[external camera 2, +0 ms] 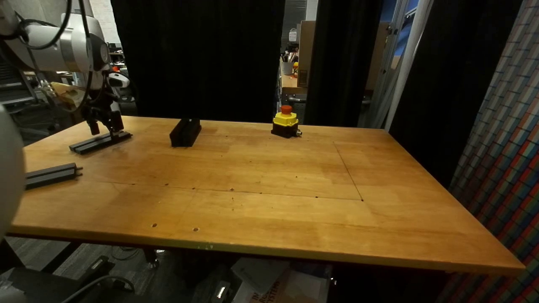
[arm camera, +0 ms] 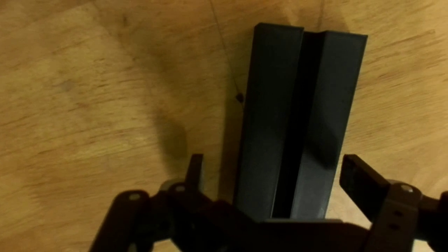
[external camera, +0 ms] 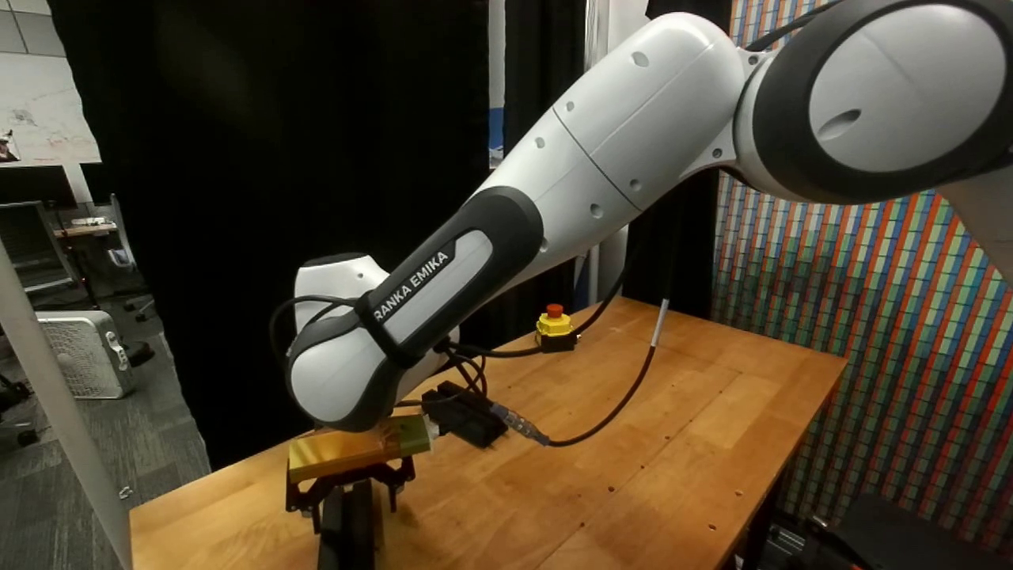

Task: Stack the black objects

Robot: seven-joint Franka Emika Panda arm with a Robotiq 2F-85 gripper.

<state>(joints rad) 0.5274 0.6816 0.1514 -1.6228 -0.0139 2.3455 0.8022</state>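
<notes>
Flanking the grooved black bar (arm camera: 297,122), gripper (arm camera: 272,160) holds nothing, fingers (arm camera: 364,185) spread; aligned, I'd guess, to pinch its long sides.

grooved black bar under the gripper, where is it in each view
In an exterior view: grooved black bar at the bottom edge, left of centre, cut off by the frame.
In an exterior view: grooved black bar towards the left, about mid-height.
In the wrist view: grooved black bar right of centre, running from near the top down to where the gripper hides it.
Shared landmark: the gripper, which shows in all three.
</notes>
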